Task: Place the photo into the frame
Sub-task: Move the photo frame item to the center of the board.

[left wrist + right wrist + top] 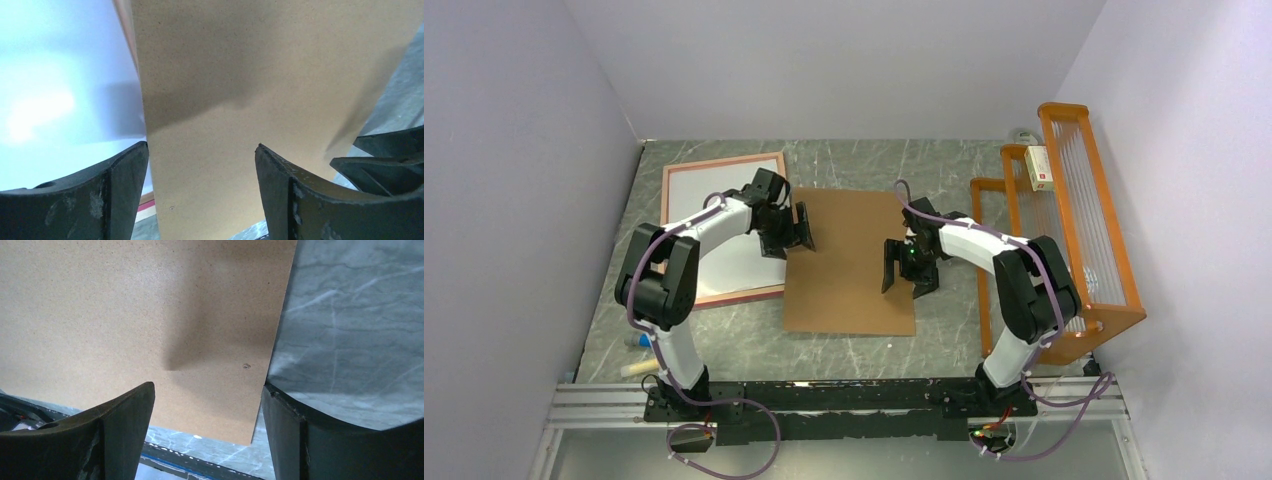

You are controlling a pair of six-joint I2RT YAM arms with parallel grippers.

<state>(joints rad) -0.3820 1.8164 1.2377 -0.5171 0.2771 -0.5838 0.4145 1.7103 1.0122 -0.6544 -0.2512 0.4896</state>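
Photo (692, 195) first: where does it lie?

Left of centre on the table (864, 160), white back up. As far as I can judge, it sits inside the rim of the frame (724, 159) (the printed side is hidden, so I can't describe it). From my left wrist it is a plain bright sheet with a thin pinkish strip of rim beside it.

And your fingers?

Both pairs stand wide apart and hold nothing. My left gripper (796, 230) hangs over the left edge of the brown backing board (849, 290), right next to the frame. My right gripper (907, 270) hangs over the board's right edge, one finger above bare table.

How would the photo handle?

Lightly, I reckon: thin, limp, quick to crease, and smooth enough to slide. Lying flat, it offers no lip, so I'd take it at a corner or edge, pinching gently. The frame looks stiff and thin; I'd hold that by its rim, never across the middle.
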